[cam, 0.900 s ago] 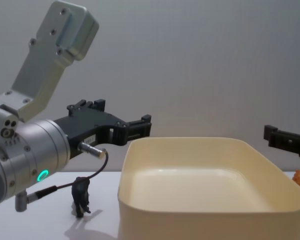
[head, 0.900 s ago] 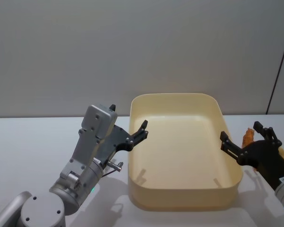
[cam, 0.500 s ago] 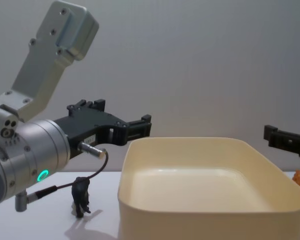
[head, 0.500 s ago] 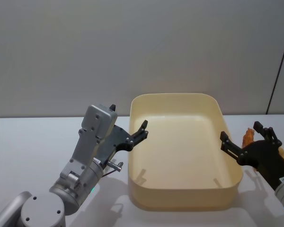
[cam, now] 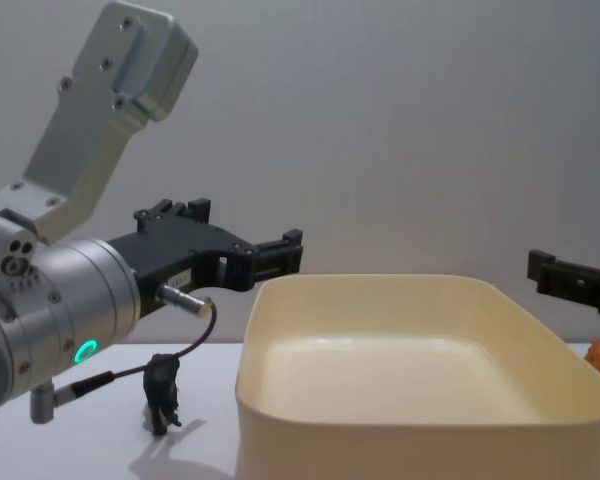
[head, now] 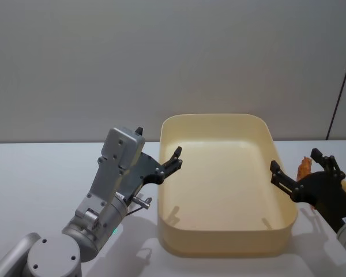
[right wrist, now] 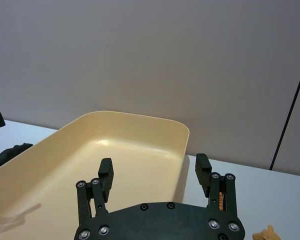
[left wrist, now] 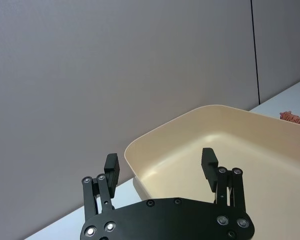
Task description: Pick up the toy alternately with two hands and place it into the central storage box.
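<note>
Hardly anything was seen to have moved since the earlier frames. In the chest view both grippers, the box and the toys were found in the same places. In the head view the whole scene was merely displaced a trace to the right.

The left gripper was held raised above the white table, at the left side of the central storage box. Its jaws were spread wide and nothing was held between them. In the head view one fingertip was seen at the box's left rim. A green ring light was lit on its silver wrist.

A small dark toy animal was seen standing upright on the table to the left of the box, near its wall. It was placed below the left gripper and apart from it.

The right gripper was held raised at the right side of the box. Its fingers were likewise parted and no object was gripped.

An orange toy was seen on the table just beside the box's right wall. In the chest view it lay at table level, below the right gripper and clear of its fingers.
</note>
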`<state>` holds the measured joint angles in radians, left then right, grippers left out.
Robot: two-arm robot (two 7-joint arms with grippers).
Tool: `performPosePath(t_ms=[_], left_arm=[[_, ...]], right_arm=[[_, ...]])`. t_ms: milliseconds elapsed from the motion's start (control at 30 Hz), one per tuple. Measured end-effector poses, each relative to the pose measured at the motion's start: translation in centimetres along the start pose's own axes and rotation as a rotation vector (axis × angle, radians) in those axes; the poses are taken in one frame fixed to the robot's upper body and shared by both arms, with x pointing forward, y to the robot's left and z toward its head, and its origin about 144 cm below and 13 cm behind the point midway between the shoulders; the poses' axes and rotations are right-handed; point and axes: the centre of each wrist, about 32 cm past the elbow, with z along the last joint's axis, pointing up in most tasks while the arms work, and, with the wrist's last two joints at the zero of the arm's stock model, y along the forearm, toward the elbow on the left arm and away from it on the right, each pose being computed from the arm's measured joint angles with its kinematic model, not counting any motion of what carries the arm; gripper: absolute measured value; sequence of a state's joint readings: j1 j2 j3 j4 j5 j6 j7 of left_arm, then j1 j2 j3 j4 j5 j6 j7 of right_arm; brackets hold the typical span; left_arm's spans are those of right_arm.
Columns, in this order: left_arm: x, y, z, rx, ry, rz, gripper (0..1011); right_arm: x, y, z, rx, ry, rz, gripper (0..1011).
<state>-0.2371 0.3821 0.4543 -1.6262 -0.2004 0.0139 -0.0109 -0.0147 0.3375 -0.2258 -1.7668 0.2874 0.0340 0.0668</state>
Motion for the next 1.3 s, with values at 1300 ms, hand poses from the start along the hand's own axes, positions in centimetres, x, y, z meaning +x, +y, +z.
performPosePath(t_ms=[1300], left_arm=[[0.0,0.0,0.0,0.0,0.0,0.0,1001]], right_arm=[[0.9,-3.2,-0.1,-0.06,0.02,-0.106,1001]])
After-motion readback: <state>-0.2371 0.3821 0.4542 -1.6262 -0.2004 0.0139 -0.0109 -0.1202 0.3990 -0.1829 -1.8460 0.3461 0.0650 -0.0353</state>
